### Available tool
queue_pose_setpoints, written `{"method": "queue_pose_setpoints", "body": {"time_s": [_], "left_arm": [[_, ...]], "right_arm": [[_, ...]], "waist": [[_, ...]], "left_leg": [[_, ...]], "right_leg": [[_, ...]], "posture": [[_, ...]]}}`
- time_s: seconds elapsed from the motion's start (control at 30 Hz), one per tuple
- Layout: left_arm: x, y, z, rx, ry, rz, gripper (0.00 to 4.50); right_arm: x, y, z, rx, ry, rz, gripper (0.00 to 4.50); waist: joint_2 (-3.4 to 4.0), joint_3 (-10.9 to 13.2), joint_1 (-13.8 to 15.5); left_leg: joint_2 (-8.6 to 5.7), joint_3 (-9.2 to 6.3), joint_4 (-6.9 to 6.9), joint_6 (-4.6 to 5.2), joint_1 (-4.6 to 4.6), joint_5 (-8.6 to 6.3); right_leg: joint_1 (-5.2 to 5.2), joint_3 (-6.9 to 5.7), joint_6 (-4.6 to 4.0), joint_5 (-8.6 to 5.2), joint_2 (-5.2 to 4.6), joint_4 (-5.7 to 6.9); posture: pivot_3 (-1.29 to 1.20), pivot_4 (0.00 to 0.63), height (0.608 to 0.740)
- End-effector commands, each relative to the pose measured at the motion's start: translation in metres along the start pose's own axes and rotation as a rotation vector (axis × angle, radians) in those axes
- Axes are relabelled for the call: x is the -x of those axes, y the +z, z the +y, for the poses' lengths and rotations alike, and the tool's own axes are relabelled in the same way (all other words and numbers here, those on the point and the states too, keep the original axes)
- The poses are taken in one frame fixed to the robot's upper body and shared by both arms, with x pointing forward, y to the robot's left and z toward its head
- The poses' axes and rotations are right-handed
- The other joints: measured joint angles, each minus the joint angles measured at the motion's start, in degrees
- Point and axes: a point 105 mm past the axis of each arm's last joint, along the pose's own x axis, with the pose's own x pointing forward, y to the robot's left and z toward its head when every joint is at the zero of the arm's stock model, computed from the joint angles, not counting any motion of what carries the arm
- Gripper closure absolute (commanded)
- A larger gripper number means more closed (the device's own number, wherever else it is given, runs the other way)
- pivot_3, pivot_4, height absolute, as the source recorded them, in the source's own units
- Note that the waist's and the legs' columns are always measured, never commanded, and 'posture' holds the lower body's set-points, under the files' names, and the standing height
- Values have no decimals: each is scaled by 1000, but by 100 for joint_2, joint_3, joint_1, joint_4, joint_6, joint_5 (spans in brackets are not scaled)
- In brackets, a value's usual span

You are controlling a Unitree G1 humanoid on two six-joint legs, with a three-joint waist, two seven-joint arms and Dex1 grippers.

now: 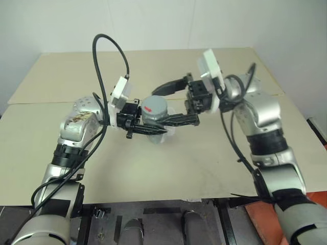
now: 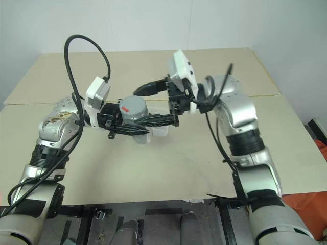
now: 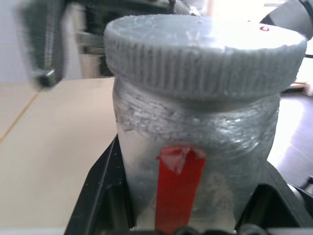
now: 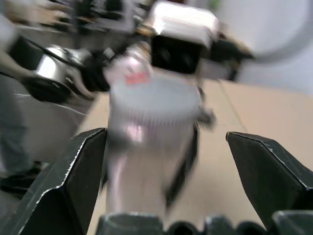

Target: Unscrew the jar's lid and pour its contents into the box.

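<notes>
The jar (image 1: 153,122) sits mid-frame above the table (image 1: 163,168), clamped in the closed left gripper (image 1: 148,130), grey lid (image 1: 154,108) on. The left wrist view adds a red strip (image 3: 178,188) down its side. The right gripper (image 1: 176,102) straddles the lid, jaws spread wide, holding nothing. The box (image 2: 161,130) peeks out behind.

The lid (image 1: 154,108) is showing grey with a small red mark on top and ribbed edging. The jar (image 3: 195,161) is appearing clear-greyish, carrying a red strip on its side. Both end effectors are presenting black fingers (image 4: 78,181). The worktop (image 1: 168,158) is showing pale beige.
</notes>
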Motion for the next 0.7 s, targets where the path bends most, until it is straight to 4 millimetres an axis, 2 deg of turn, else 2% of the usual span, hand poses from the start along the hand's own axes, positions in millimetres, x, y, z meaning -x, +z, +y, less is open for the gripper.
{"method": "queue_pose_setpoints", "body": {"time_s": [0.03, 0.17, 0.37, 0.57, 0.7], "left_arm": [[14, 0, 11, -27, 98, 12, 2552], [15, -4, 20, -33, 150, 14, 2552], [4, -5, 22, -39, 154, -6, 2552], [-3, -4, 20, -41, 127, -14, 2552], [-4, -3, 19, -44, 118, -14, 2552]], "right_arm": [[20, 28, 1, 66, -177, -14, 36], [16, 34, 5, 18, -298, 15, 36], [-13, 37, 18, -5, -335, 25, 36], [-43, 34, 13, -12, -345, 36, 36], [-55, 33, 7, -13, -359, 45, 36]], "waist": [[1, 0, -1], [2, 0, -60], [1, 0, -22], [2, 0, -36], [2, 0, -32]], "left_leg": [[0, -1, 0, 0, 0, 0], [1, 1, -3, 17, 11, -9], [0, -2, -2, 21, 8, -11], [0, -2, -2, 20, 9, -11], [0, -3, -3, 20, 10, -11]], "right_leg": [[-1, 0, 0, 0, 0, 1], [-3, 5, -5, -3, 2, 17], [-1, 4, -6, -4, 1, 17], [-3, 4, -6, -4, 2, 18], [-3, 3, -6, -4, 2, 19]], "posture": [[0, 150, 740], [0, 150, 740], [0, 150, 740], [0, 150, 740], [0, 150, 740]]}}
